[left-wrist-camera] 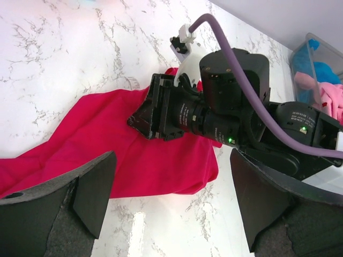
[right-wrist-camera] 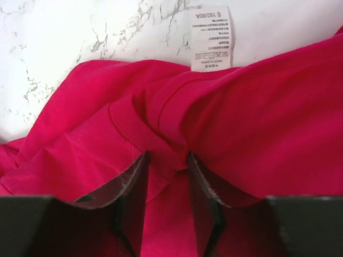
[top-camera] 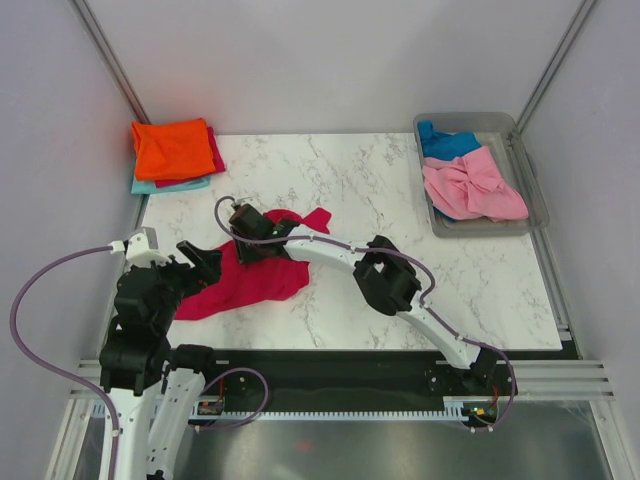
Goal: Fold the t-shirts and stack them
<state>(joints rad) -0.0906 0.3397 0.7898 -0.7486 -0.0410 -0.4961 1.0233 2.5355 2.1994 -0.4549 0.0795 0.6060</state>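
Fingers of the right gripper (right-wrist-camera: 167,160) are closing on a fold of crimson-pink cloth t-shirt (right-wrist-camera: 252,118) (mid-frame); the left gripper (left-wrist-camera: 171,155) fingers gape wide apart.

Bright, even overhead light — soft glare on the marble tabletop (left-wrist-camera: 136,230), near fingers (right-wrist-camera: 131,206) slightly blurred.

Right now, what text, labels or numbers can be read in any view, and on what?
"S", then a size code too blurred to trust: top line of the white tag on the crimson t-shirt.
That tag's lower lines: too small to read.
No other text in any view.
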